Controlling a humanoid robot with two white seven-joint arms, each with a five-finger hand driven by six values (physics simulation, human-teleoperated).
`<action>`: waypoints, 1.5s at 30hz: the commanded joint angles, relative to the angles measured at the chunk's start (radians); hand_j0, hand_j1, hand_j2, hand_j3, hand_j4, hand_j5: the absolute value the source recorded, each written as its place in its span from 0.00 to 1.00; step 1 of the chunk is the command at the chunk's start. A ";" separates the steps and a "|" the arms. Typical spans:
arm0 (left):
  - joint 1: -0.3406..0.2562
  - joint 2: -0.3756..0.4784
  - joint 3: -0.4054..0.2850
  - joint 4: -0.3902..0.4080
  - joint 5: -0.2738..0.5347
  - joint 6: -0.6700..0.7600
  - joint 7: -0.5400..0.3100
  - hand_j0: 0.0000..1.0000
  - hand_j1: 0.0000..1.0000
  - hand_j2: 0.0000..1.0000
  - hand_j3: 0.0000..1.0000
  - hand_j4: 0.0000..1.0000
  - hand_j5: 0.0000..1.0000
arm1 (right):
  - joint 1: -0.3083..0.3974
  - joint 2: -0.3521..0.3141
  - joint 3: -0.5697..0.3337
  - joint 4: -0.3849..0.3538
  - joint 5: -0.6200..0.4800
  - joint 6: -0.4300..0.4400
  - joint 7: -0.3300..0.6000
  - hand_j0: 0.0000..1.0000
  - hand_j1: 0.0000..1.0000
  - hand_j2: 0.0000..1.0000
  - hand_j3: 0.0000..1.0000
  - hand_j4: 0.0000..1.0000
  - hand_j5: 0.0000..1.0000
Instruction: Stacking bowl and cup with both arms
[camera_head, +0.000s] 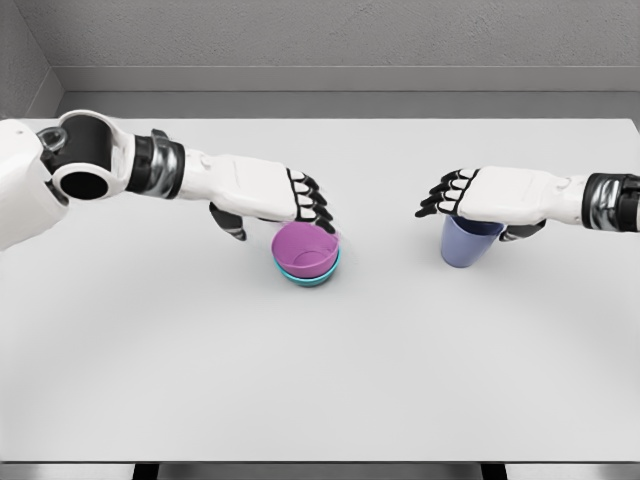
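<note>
While L hand (265, 195) fingers curled over pink bowl (303, 248), nested in teal bowl (325, 277), R hand (500, 200) hovered open over blue cup (468, 243); cup stacking pending.

bowl (303, 249) nested in second bowl (322, 276), table (320, 380) centre-left | cup (468, 243) well apart, right

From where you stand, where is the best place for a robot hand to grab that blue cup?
Probably the upper wall just below the rim of the blue cup, coming from the right and above. It stands upright and widens toward the top, so fingers can wrap its round side. The right robot hand is already there, over the rim.
</note>
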 joint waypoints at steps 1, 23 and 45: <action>0.003 0.082 0.030 -0.004 0.078 0.002 0.001 1.00 1.00 1.00 1.00 1.00 1.00 | 0.000 0.001 -0.002 0.003 -0.002 0.003 0.000 1.00 1.00 1.00 1.00 1.00 1.00; 0.124 0.182 0.214 0.050 0.105 0.002 -0.050 1.00 1.00 1.00 1.00 1.00 1.00 | 0.003 0.020 -0.002 0.009 0.039 0.003 0.000 0.91 0.91 0.91 0.91 0.91 0.91; 0.126 0.189 0.210 0.068 0.099 0.002 -0.050 1.00 1.00 1.00 1.00 1.00 1.00 | 0.008 0.036 -0.015 0.011 0.033 0.003 0.000 0.48 0.48 0.48 0.48 0.48 0.48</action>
